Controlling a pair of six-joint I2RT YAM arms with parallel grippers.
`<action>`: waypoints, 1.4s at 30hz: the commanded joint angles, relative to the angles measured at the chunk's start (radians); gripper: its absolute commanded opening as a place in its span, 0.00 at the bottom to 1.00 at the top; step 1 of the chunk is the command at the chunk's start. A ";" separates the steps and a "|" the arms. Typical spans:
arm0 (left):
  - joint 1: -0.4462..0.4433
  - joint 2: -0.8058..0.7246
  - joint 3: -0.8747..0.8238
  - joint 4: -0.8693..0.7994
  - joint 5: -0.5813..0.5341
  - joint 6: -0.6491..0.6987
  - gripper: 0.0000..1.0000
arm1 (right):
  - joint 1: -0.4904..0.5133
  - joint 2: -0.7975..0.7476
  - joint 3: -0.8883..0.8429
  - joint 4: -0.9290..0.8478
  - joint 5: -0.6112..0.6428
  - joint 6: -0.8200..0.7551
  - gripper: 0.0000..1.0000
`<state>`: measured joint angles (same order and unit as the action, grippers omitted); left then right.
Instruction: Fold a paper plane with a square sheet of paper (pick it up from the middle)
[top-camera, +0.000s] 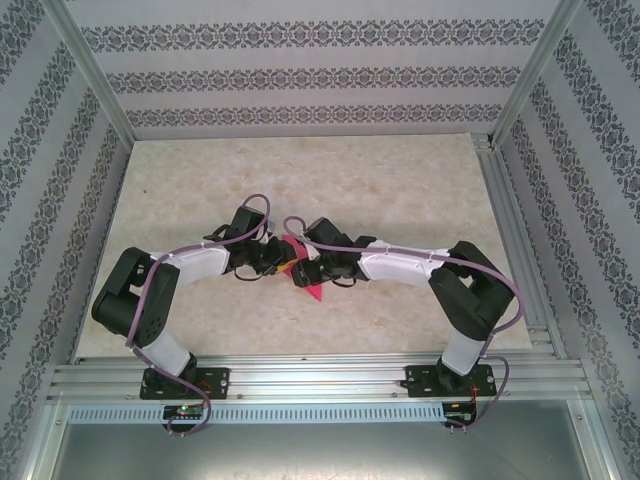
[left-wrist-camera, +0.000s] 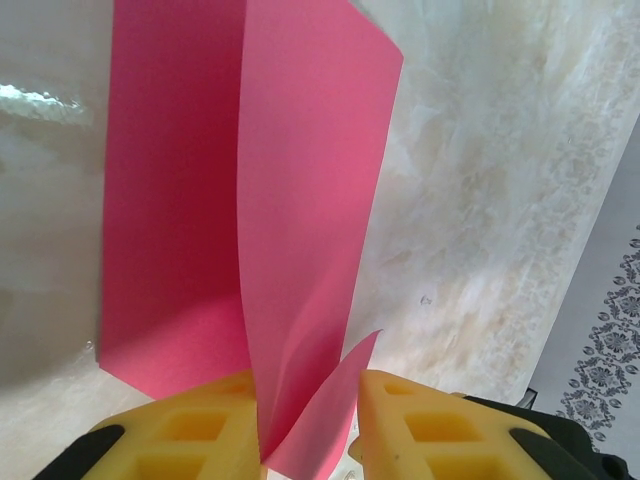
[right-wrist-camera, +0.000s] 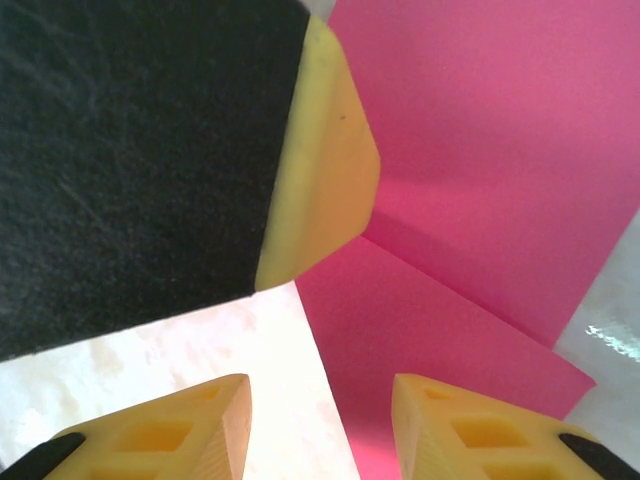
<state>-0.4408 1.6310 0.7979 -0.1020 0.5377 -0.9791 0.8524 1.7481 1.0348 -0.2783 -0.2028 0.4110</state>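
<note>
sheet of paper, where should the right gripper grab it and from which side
Probably the upright flap of the sheet of paper, near its free edge, coming in from the right arm's side. It stands off the table, so jaws can close across it; the flat half lies flush. The left gripper pinches its near edge; the right gripper is open.

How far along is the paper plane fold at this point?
Done: the sheet of paper carries one fold, one part lying on the table, the other raised. In hand: the left pincer pinches the raised part's near edge; the right pincer stands open beside it. Left: the nose and wing folds; no dart shape yet.
</note>
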 joint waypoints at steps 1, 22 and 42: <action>-0.008 0.010 0.026 0.034 0.004 -0.020 0.30 | 0.022 0.022 0.017 -0.007 0.098 -0.052 0.42; -0.007 0.007 0.034 0.021 0.007 -0.016 0.30 | 0.147 0.093 0.126 -0.174 0.435 -0.112 0.35; -0.007 0.001 0.040 0.008 -0.020 -0.012 0.30 | 0.113 0.063 0.059 -0.097 0.352 -0.051 0.03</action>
<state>-0.4408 1.6310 0.8112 -0.0975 0.5354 -0.9932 0.9844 1.8263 1.1198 -0.4198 0.1905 0.3386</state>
